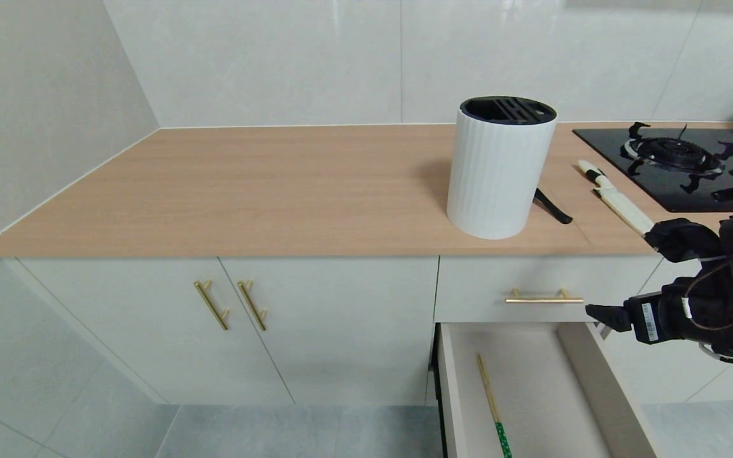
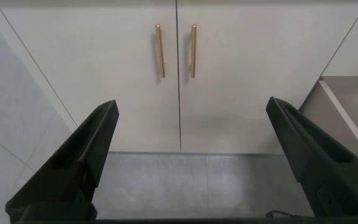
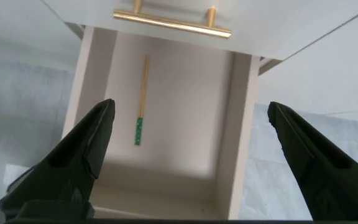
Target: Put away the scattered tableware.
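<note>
The countertop holds the leftover pieces, and the open drawer juts out below it. I judge that either arm could bump its wall while rising. The white holder is tall, and a clumsy insertion could tip it. The knife lies near the counter's front edge, so a poor pinch could slide it off. One chopstick sits in the drawer. My right gripper hangs over the drawer with its fingers spread and empty. My left gripper faces the cabinet doors, also spread and empty. The arm's sticker is too small to read.

Head view down over countertop, left wrist facing cabinet doors, right wrist above drawer, head sees only the right gripper
</note>
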Tool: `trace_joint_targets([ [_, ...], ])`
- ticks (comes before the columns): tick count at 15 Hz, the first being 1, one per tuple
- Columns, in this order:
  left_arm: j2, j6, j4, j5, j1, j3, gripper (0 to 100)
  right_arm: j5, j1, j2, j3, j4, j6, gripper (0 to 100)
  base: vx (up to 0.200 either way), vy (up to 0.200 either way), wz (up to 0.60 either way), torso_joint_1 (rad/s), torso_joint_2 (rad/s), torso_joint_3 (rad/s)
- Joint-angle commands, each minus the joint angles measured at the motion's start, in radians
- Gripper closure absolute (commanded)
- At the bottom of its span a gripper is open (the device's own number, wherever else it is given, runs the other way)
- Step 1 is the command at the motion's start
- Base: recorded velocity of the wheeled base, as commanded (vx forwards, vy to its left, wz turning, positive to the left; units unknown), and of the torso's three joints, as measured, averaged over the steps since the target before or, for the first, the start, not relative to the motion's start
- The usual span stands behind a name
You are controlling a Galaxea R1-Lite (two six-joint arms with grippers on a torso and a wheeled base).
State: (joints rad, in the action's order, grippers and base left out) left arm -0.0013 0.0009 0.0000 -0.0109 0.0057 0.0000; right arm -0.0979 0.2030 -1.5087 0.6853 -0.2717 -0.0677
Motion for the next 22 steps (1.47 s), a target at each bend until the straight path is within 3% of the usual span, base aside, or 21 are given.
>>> trace_joint_targets([
  [1, 0.001, 0.001, 0.000, 0.000, 0.000, 0.000, 0, 0.044, -0.024, -0.047, 0.092, -0.080, -0.027, 0, 0.000, 0.000, 0.00, 0.000, 0.00, 0.000],
  [3, 0.001, -0.001, 0.000, -0.001, 0.000, 0.000, 0, 0.156, -0.074, -0.096, 0.224, -0.089, -0.034, 0, 0.000, 0.000, 0.00, 0.000, 0.00, 0.000],
  [6, 0.001, 0.001, -0.002, 0.000, 0.000, 0.000, 0, 0.225, -0.158, -0.245, 0.415, -0.089, -0.101, 0, 0.000, 0.000, 0.00, 0.000, 0.00, 0.000],
  [9, 0.001, -0.001, 0.000, -0.001, 0.000, 0.000, 0, 0.388, -0.211, -0.444, 0.629, -0.089, -0.142, 0, 0.000, 0.000, 0.00, 0.000, 0.00, 0.000],
  [12, 0.001, 0.001, 0.000, 0.000, 0.000, 0.000, 0, 0.399, -0.203, -0.551, 0.746, -0.087, -0.144, 0, 0.000, 0.000, 0.00, 0.000, 0.00, 0.000],
  [16, 0.001, 0.001, 0.000, -0.001, 0.000, 0.000, 0, 0.491, -0.201, -0.548, 0.721, -0.092, -0.138, 0, 0.000, 0.000, 0.00, 0.000, 0.00, 0.000],
  [22, 0.001, 0.001, 0.000, 0.000, 0.000, 0.000, 0, 0.491, -0.200, -0.579, 0.731, -0.100, -0.136, 0, 0.000, 0.000, 0.00, 0.000, 0.00, 0.000],
])
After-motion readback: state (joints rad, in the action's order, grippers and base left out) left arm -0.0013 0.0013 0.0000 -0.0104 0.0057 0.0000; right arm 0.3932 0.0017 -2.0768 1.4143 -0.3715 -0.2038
